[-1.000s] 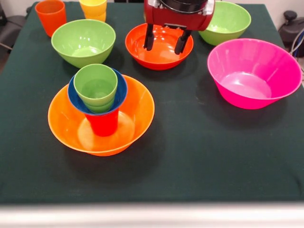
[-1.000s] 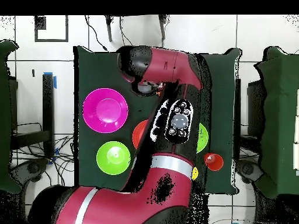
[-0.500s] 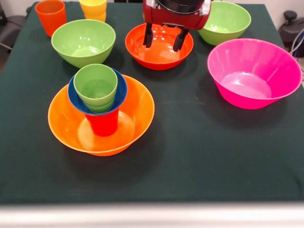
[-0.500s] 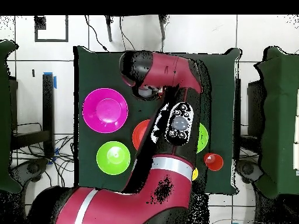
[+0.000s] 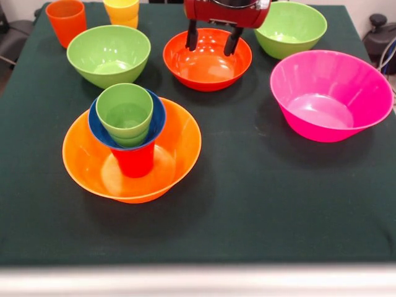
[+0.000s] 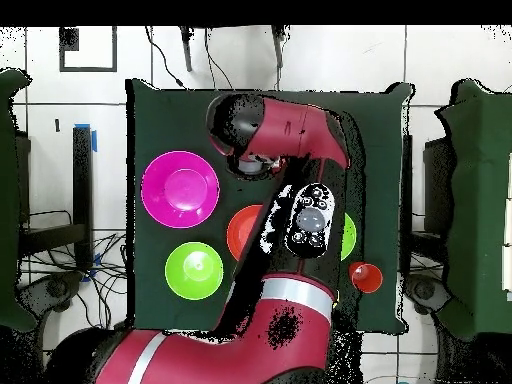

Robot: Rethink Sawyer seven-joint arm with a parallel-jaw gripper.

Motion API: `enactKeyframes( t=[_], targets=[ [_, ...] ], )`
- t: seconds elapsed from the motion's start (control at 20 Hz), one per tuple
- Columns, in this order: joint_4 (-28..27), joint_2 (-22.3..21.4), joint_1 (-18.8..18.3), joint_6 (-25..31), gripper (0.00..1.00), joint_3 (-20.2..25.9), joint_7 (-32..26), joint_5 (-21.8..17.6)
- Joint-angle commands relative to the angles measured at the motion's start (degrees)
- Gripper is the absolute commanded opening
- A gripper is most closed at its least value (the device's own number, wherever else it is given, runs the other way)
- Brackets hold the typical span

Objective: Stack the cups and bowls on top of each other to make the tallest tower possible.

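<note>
Overhead, the empty end effector [image 5: 211,43], fingers apart, hangs above bare table in front of the glossy red-orange plastic bowl [image 5: 207,60]; light, stiff and slippery, it looks best pinched at the rim

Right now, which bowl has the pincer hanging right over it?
None of them. The open pincer hangs above bare table in front of the red-orange bowl, empty. The two light green bowls sit off to either side, and the pink and large orange ones lie nearer the camera.
</note>
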Motion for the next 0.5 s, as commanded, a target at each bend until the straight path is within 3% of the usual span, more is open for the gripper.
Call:
enactKeyframes(
  t=[0.05,0.5],
  targets=[
    [7.44,-1.07,-1.79,-6.50,1.00,2.84,-0.03,-5.45],
    [10.83,-3.02,-3.92,-8.95,1.00,3.68,-3.25,-6.15]
  ],
)
